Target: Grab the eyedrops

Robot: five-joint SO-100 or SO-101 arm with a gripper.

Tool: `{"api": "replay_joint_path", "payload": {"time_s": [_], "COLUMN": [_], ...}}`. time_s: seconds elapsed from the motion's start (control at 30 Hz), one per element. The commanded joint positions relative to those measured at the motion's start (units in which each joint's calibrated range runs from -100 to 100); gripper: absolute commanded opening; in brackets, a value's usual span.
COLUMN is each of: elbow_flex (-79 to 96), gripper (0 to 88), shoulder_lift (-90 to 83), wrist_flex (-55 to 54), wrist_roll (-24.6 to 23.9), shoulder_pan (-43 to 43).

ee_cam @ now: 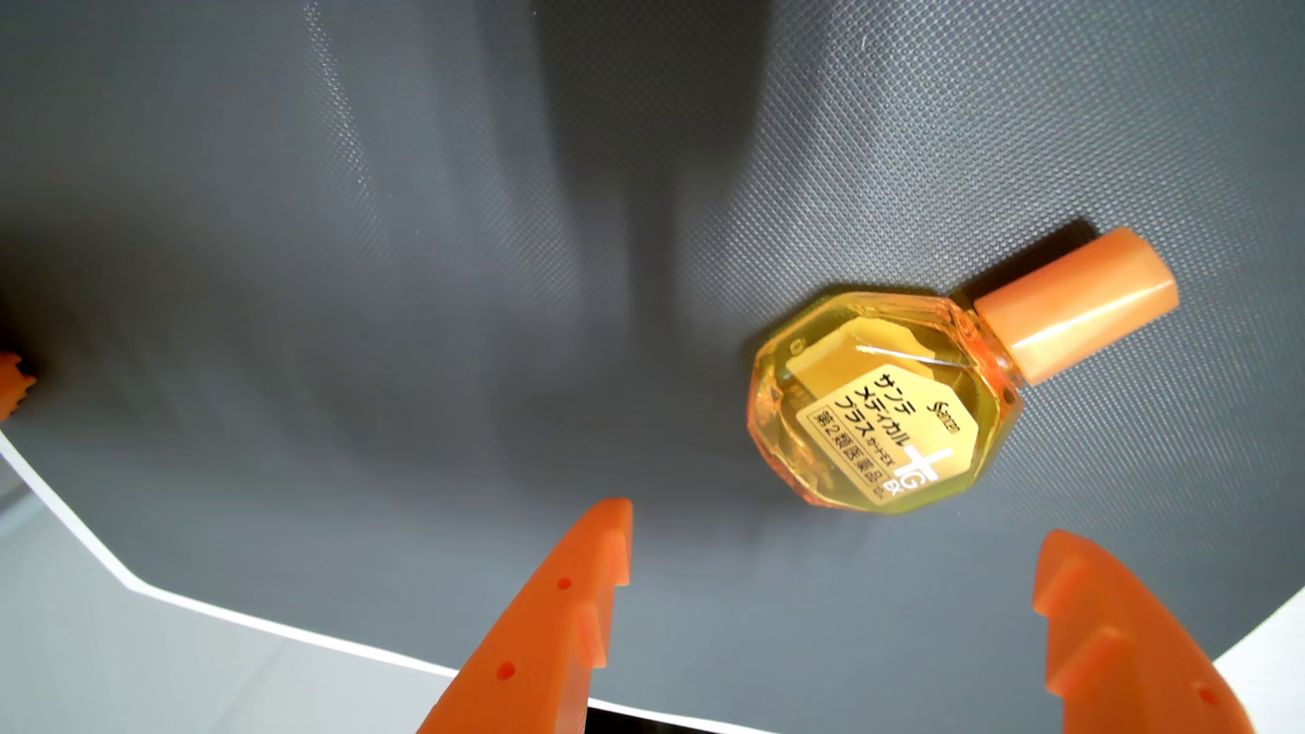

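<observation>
The eyedrops (890, 402) are a small faceted yellow bottle with a gold label and an orange cap, lying flat on a dark grey mat in the right half of the wrist view, cap pointing up and to the right. My gripper (833, 526) comes in from the bottom edge with two orange fingers spread wide. The left fingertip (607, 522) and the right fingertip (1059, 557) sit just below the bottle. The bottle's lower end lies a little above the gap between them. Nothing is between the fingers.
The grey mat (424, 282) has a white border; its edge (282, 624) runs along the lower left, with a pale surface beyond. An orange part (13, 384) pokes in at the left edge. Arm shadows cross the mat's middle.
</observation>
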Motion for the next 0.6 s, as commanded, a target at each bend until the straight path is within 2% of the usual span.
{"api": "replay_joint_path", "payload": {"time_s": [0.0, 0.57], "elbow_flex": [-2.7, -2.16], "gripper": [32.6, 32.6], "shoulder_lift": [0.32, 3.47], "wrist_flex": [-0.16, -5.79], "wrist_roll": [-0.42, -0.42], "shoulder_pan": [-0.24, -2.4]}}
